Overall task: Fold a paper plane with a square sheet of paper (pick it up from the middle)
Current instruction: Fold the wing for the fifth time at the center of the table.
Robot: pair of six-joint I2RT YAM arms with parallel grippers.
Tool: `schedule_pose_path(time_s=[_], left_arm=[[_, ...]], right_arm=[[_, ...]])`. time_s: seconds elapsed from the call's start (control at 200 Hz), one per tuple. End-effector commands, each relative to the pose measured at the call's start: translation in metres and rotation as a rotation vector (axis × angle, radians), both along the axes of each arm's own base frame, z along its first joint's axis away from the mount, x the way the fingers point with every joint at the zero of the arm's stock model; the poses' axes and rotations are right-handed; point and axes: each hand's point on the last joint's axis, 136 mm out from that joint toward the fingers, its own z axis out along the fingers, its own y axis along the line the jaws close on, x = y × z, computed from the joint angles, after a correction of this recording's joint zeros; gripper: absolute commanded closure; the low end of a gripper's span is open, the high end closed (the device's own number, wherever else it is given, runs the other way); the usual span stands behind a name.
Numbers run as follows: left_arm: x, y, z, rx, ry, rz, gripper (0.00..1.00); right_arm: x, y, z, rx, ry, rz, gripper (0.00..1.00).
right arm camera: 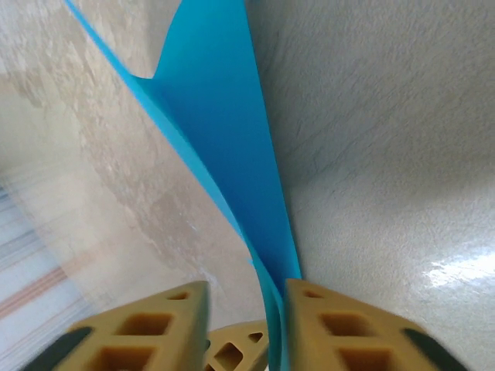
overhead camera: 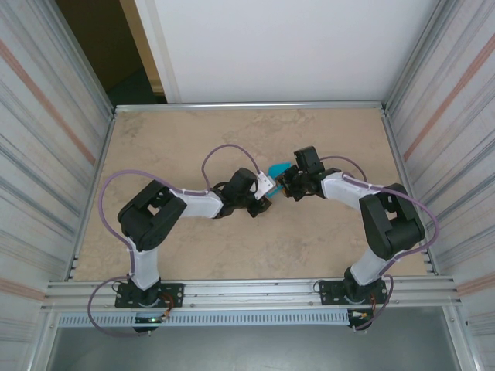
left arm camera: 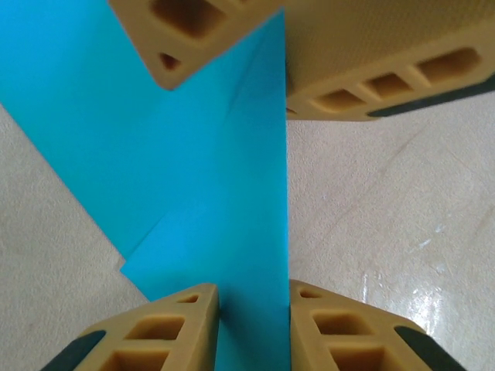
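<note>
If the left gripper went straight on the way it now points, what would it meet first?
The teal paper already sits inside the left gripper, its jaws parted. Straight beyond, it would probably meet the table top under the paper; the gap is hard to judge.

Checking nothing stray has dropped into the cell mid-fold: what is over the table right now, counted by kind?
teal-blue paper sheet: 1
grippers: 2 (left gripper, right gripper)
Total: 3
</note>
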Motion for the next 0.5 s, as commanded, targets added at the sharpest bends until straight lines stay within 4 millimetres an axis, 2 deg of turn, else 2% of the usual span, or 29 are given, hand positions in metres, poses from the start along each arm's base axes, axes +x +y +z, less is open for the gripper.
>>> schedule_pose_path(time_s=[0.0, 0.19, 0.491], left_arm=[[0.006, 0.0, 0.007, -0.006, -0.025, 0.001, 0.74], [0.005, 0.004, 0.005, -0.02, -0.003, 0.012, 0.76], [-0.001, 0.014, 0.001, -0.071, 0.084, 0.035, 0.79]], right_arm=[[0.003, -0.008, 0.001, -0.02, 0.01, 0.011, 0.59], [0.006, -0.022, 0.01, -0.06, -0.019, 0.025, 0.46], [0.007, -0.044, 0.015, -0.117, -0.076, 0.069, 0.41]])
